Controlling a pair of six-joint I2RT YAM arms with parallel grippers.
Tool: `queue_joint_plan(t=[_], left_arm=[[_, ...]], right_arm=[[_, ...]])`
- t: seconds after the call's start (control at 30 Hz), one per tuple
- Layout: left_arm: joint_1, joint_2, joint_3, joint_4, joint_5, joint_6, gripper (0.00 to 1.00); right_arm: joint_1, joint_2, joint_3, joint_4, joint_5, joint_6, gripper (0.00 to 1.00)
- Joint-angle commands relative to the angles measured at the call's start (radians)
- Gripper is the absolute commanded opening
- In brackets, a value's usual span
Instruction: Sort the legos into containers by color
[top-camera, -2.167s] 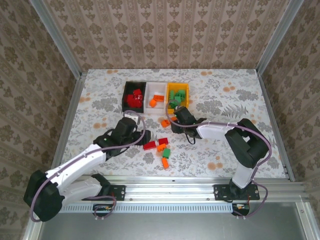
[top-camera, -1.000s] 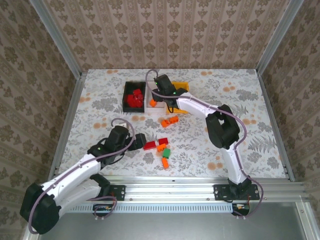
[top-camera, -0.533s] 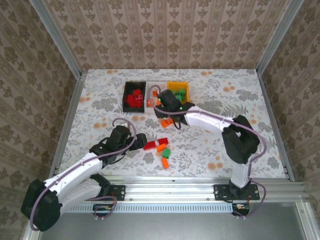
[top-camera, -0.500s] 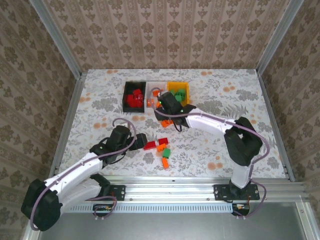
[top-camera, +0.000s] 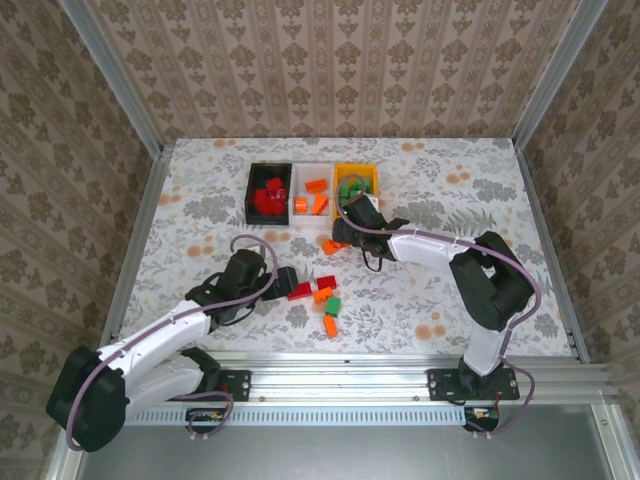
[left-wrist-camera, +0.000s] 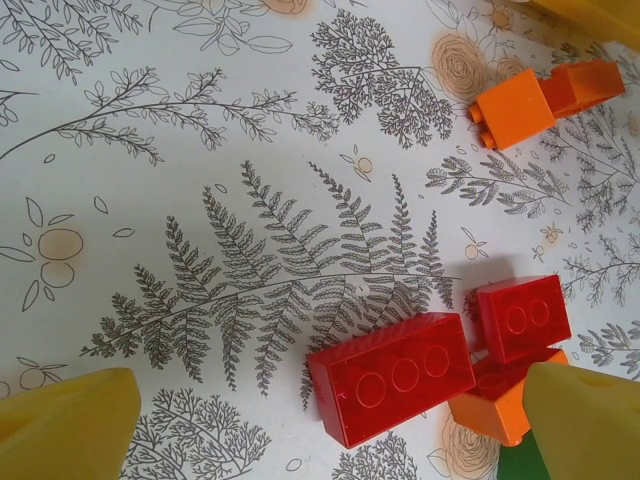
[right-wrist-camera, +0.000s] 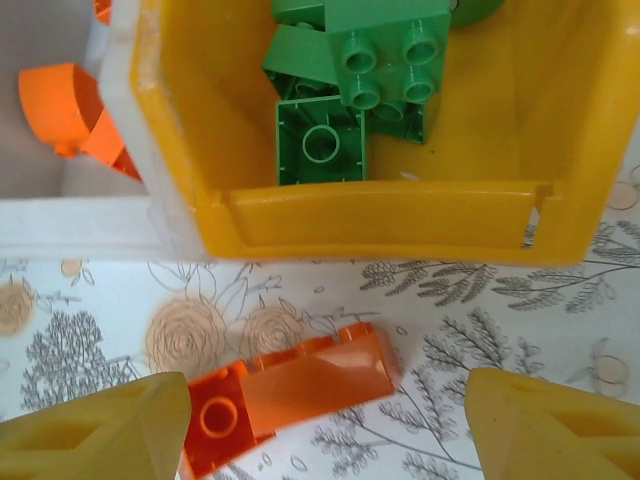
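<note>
Top view: three joined bins sit at the far middle of the table (top-camera: 450, 200). The black bin (top-camera: 252, 203) holds red bricks (top-camera: 268, 193), the white bin (top-camera: 312, 218) holds orange bricks (top-camera: 314, 198), and the yellow bin (top-camera: 374, 179) holds green bricks (top-camera: 352, 188). The right gripper (top-camera: 343, 236) hangs just in front of the yellow bin, over an orange brick (top-camera: 331, 246) on the table. The left gripper (top-camera: 288, 280) sits low beside a loose pile (top-camera: 322, 298) of red, orange and green bricks, apart from the bins. I can't read the finger gaps from here.

Left wrist view: the left gripper (left-wrist-camera: 325, 430) has its fingers (left-wrist-camera: 70, 430) wide apart, gripping nothing. Between them on the table lies a long red brick (left-wrist-camera: 390, 378), with a small red brick (left-wrist-camera: 520, 317) just beside it. An orange one (left-wrist-camera: 490, 405) is tucked partly under both, and a green sliver (left-wrist-camera: 518, 466) shows at the bottom edge. An orange pair (left-wrist-camera: 512, 108) lies apart at upper right, the two touching each other.

Right wrist view: the right gripper (right-wrist-camera: 325, 435) has its fingers (right-wrist-camera: 100, 435) apart, clamped on nothing. The orange brick (right-wrist-camera: 290, 392) lies flat on the table between them, one end close to a tip; I can't tell whether they touch. The yellow bin (right-wrist-camera: 380, 215) wall is just beyond it, with green bricks (right-wrist-camera: 375, 60) inside. The white bin (right-wrist-camera: 90, 215) adjoins it, with an orange piece (right-wrist-camera: 58, 105) in it.
</note>
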Motion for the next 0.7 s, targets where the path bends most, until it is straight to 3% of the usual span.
queue_joint_plan(t=[0.0,0.23,0.67], left_arm=[[0.008,-0.027,-0.012,0.005,0.005,-0.010,1.00],[0.008,-0.066,-0.023,-0.013,-0.008,-0.004,1.00],[0.010,-0.051,-0.031,0.006,-0.003,-0.002,1.00]], right_arm=[[0.007,0.056,0.018,0.044,0.002,0.083,0.74],[0.021,0.109,0.012,0.038,0.145,0.085,0.75],[0.050,0.176,0.045,0.040,0.225,0.055,0.69]])
